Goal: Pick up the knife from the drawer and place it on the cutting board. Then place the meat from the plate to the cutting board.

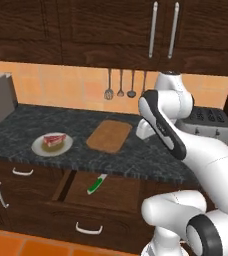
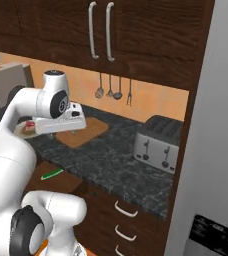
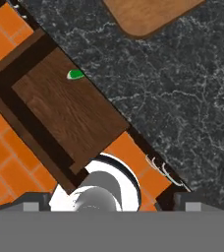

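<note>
The knife (image 1: 96,184) lies flat in the open drawer (image 1: 117,194), near its back edge under the counter. It looks small, light and stiff; its green handle seems the safest place to pinch. The gripper (image 2: 68,131) hangs spread wide, holding nothing.

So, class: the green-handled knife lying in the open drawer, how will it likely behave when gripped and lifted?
The knife looks rigid, so it probably won't flex. It lies flat on the drawer floor, so a grip has little height to catch. Its slim handle may swivel if pinched off-centre.
</note>
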